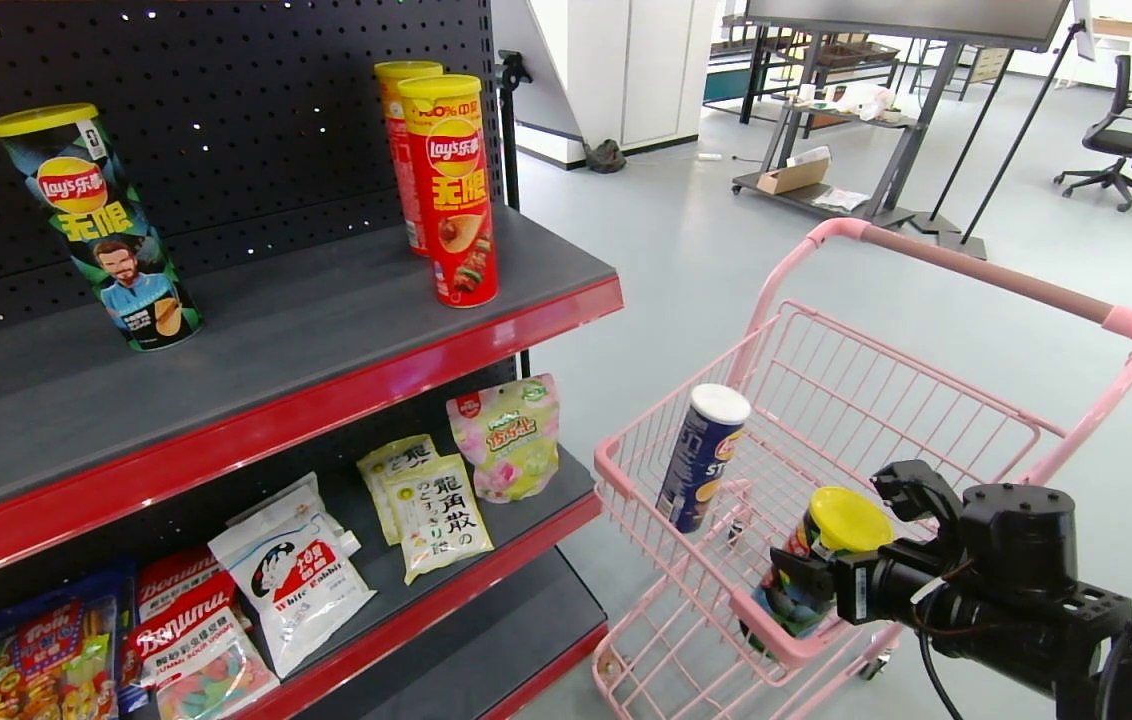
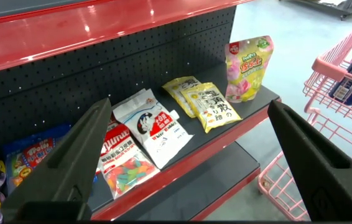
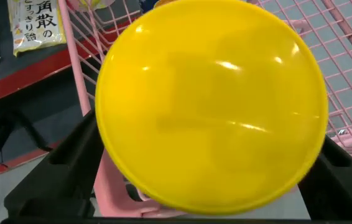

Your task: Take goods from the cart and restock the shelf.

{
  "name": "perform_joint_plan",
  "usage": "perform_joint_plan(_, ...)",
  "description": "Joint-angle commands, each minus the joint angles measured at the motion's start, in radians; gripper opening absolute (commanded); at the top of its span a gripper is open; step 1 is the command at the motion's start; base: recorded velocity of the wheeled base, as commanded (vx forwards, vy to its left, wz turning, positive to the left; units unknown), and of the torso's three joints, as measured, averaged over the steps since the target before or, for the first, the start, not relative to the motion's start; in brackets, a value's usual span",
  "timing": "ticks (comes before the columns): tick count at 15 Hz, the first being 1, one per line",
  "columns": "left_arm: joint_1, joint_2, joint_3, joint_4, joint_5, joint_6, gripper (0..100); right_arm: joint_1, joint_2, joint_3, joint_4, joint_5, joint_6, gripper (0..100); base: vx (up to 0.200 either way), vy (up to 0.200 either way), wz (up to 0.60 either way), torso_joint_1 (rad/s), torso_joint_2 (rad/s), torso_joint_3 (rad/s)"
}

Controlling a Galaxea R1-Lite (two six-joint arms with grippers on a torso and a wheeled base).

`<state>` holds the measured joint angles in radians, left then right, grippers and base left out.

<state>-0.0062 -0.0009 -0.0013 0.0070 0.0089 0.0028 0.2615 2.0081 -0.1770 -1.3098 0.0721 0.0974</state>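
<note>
Head view: three cans (image 1: 456,190) stand on the upper shelf (image 1: 326,310), so I judge restocking partly done. My right claw (image 1: 841,545) is open around a yellow-lidded can (image 1: 849,518) at the near rim of the cart (image 1: 976,275); a blue can (image 1: 701,460) leans inside. My left claw (image 2: 188,162) gapes wide, empty.

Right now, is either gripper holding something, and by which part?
The right gripper holds nothing yet; it is open around the yellow-lidded can at its upper side, close under the top. The left gripper is open and empty.
</note>
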Motion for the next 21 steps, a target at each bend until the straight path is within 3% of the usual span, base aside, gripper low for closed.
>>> perform_joint_plan(1, 0.0, 0.001, 0.0, 0.001, 0.0, 0.0, 100, 0.001, 0.014, -0.019, 0.0, 0.0, 0.001, 100, 0.0, 0.0, 0.0, 0.0, 0.0, 0.0)
perform_joint_plan(9, 0.0, 0.001, 0.0, -0.001, 0.0, 0.0, 100, 0.001, 0.034, -0.052, 0.0, -0.002, 0.001, 100, 0.0, 0.0, 0.0, 0.0, 0.0, 0.0)
perform_joint_plan(10, 0.0, 0.001, 0.0, 0.001, 0.0, 0.0, 100, 0.002, 0.043, -0.052, 0.0, -0.002, 0.001, 0, 0.0, 0.0, 0.0, 0.0, 0.0, 0.0)
perform_joint_plan(17, 0.0, 0.001, 0.0, 0.001, 0.0, 0.0, 100, 0.01, 0.04, -0.067, -0.002, -0.046, -0.019, 0, 0.0, 0.0, 0.0, 0.0, 0.0, 0.0)
perform_joint_plan(21, 0.0, 0.001, 0.0, 0.001, 0.0, 0.0, 100, 0.002, -0.129, -0.193, 0.034, -0.087, -0.173, 0, 0.0, 0.0, 0.0, 0.0, 0.0, 0.0)
